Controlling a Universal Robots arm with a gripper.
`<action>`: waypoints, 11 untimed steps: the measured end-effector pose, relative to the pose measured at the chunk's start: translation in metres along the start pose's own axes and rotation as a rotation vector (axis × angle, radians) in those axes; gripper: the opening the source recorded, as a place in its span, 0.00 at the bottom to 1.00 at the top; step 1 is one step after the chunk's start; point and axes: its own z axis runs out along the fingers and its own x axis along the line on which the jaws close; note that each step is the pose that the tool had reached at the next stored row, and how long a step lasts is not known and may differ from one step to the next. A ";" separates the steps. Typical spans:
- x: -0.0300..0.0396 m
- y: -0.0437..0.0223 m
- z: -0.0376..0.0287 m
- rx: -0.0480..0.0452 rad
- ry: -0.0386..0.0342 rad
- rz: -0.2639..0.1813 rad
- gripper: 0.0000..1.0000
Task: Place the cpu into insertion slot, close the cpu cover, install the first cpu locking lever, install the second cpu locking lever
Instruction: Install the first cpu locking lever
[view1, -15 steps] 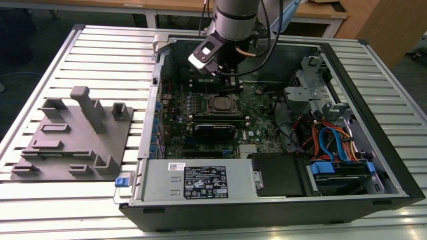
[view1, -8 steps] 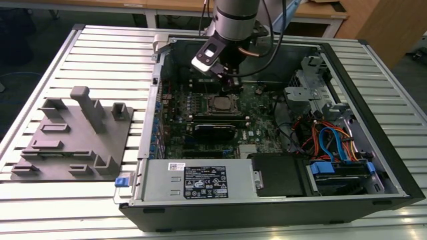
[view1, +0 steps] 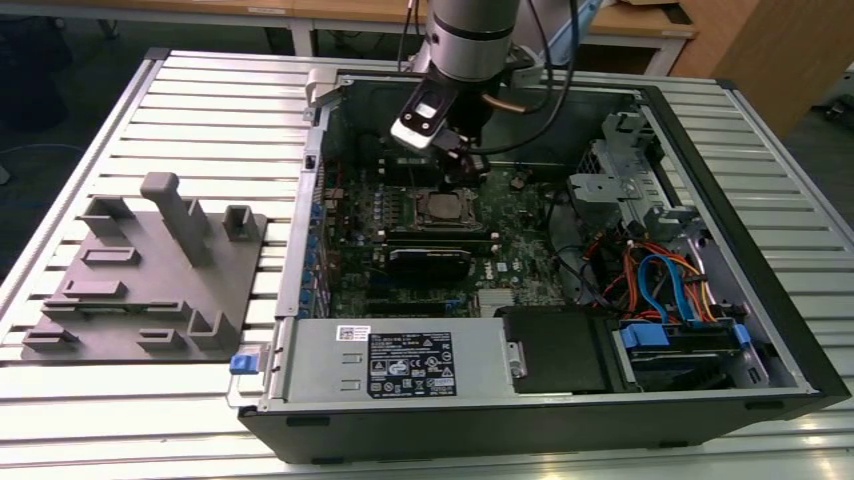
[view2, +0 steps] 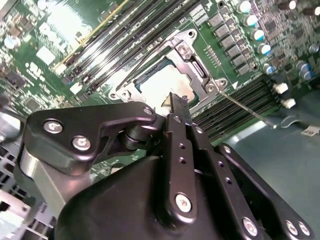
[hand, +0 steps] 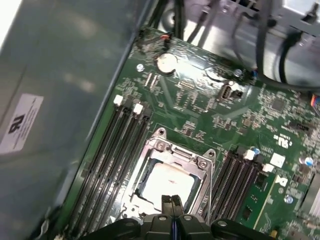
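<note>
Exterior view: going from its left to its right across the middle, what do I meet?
grey fixture plate → computer case's left wall → cpu → blue and orange cables

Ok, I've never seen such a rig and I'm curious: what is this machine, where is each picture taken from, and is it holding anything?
It is one robot arm reaching into an open desktop computer case lying on a slatted table. The exterior view watches from off the arm; both wrist views come from cameras riding on it, looking past its gripper. A grey tray sits on the exterior view's left. The gripper is shut and holds nothing; its tips are right over the cpu, seated in the motherboard with the cpu cover around it.
</note>
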 end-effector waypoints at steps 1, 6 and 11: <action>0.0000 0.0000 0.0000 0.0001 0.0000 -0.018 0.10; 0.0000 0.0000 0.0001 0.0005 0.0001 -0.090 0.10; 0.0000 0.0000 0.0001 0.0007 0.0001 -0.143 0.10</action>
